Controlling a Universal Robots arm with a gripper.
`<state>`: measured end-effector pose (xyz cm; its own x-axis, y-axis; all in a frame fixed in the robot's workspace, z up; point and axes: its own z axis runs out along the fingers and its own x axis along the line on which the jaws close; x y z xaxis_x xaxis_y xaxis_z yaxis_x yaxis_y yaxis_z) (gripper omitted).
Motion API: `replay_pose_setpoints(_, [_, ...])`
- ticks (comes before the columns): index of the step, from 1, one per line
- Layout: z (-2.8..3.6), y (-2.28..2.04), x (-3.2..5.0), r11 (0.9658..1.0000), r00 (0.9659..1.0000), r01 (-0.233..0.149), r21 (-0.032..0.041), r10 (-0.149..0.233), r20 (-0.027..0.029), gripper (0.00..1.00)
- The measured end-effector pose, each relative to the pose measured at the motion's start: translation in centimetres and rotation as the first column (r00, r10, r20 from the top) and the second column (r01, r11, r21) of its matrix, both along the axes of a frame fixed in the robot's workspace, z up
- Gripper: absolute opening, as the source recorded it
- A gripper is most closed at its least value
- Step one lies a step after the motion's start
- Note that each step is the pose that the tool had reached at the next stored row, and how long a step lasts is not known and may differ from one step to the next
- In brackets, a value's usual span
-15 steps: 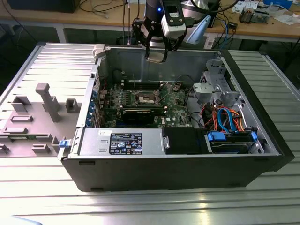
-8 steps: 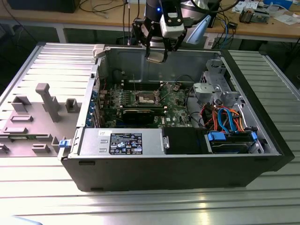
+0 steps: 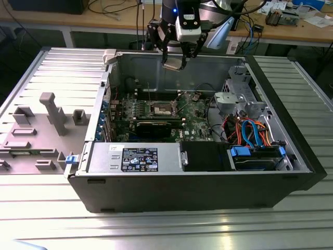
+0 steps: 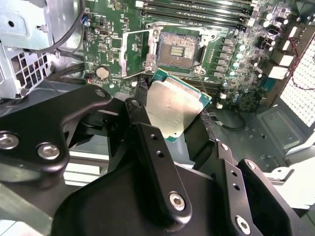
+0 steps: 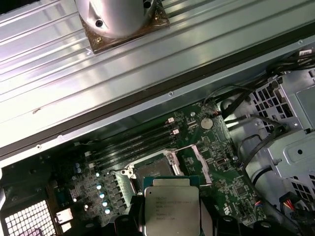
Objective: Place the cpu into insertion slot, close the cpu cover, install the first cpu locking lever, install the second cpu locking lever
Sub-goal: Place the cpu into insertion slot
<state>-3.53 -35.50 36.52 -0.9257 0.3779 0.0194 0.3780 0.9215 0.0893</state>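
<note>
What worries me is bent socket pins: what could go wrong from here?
The cpu hangs in the tool, clear of the insertion slot; landing skewed could bend contacts. The raised cpu cover stands beside the slot, where the tool might snag it. Gripped by its edges, the chip could slip.

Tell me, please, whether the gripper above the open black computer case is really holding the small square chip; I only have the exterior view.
Observer: Yes. In the second wrist view the gripper is shut on the flat, square, silver-grey cpu, gripping it by two opposite edges.
Operator: Thank you. Is the socket free?
Observer: In that same view the square insertion slot, with its dark centre and silver rim, is bare, with nothing seated in it.
Operator: And its lid?
Observer: The thin silver cpu cover, a frame with a square window, stands swung open beside the slot.
</note>
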Motion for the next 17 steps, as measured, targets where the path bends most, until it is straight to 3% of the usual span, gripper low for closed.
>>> replay_pose_setpoints(17, [-0.06,0.00,0.00,0.9978,0.9978,0.066,0.0001,-0.066,0.0001,0.55])
